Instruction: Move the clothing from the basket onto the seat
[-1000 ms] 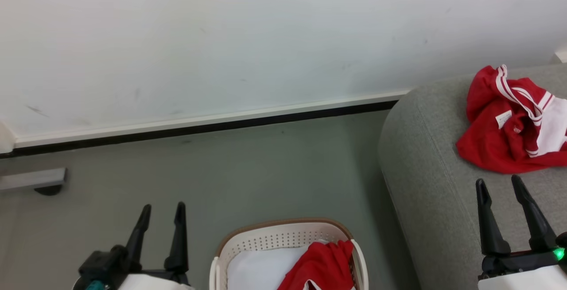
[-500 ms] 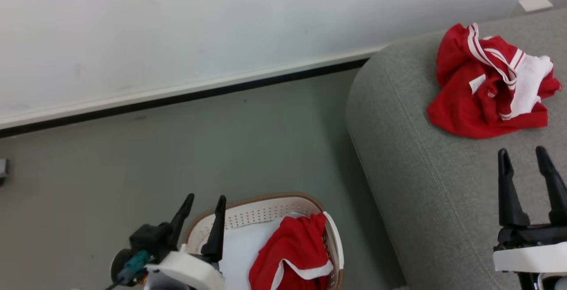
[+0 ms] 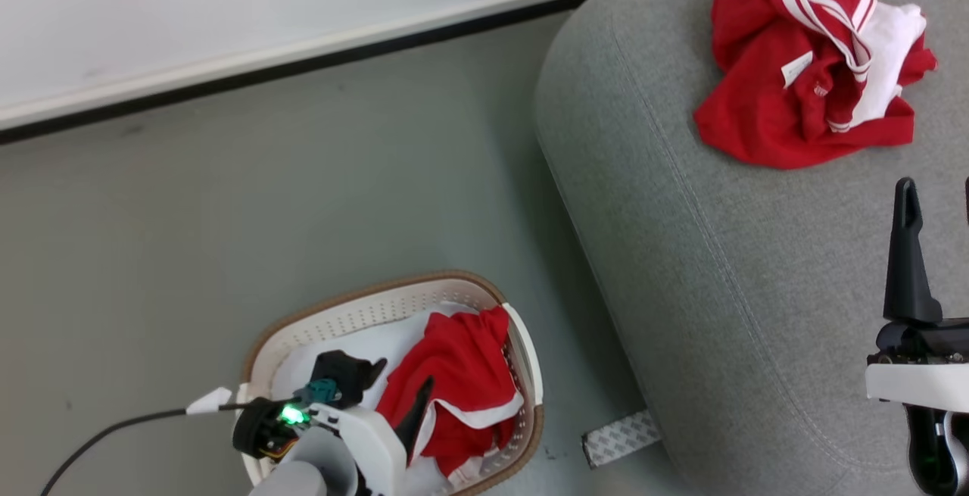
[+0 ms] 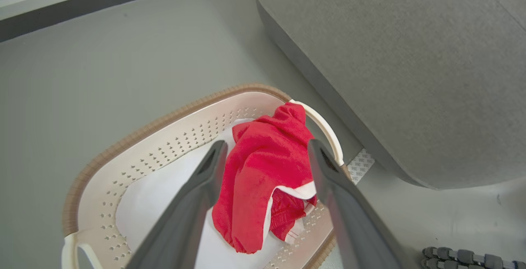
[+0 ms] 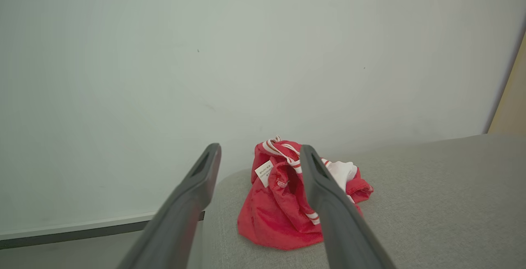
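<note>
Left gripper (image 4: 266,145) hovers at lower left of the head view, fingers wide apart over the red garment (image 4: 263,174) in the basket (image 4: 185,131). The striped garment (image 3: 802,79) lies on the seat (image 3: 719,291), upper right. Right gripper (image 3: 936,201) is spread and empty. The danger: pinching the white pad (image 4: 139,195) too, or dragging the light basket.

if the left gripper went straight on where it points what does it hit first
Probably the red garment in the basket: the left gripper has it framed between its open jaws, though depth is unclear.
</note>
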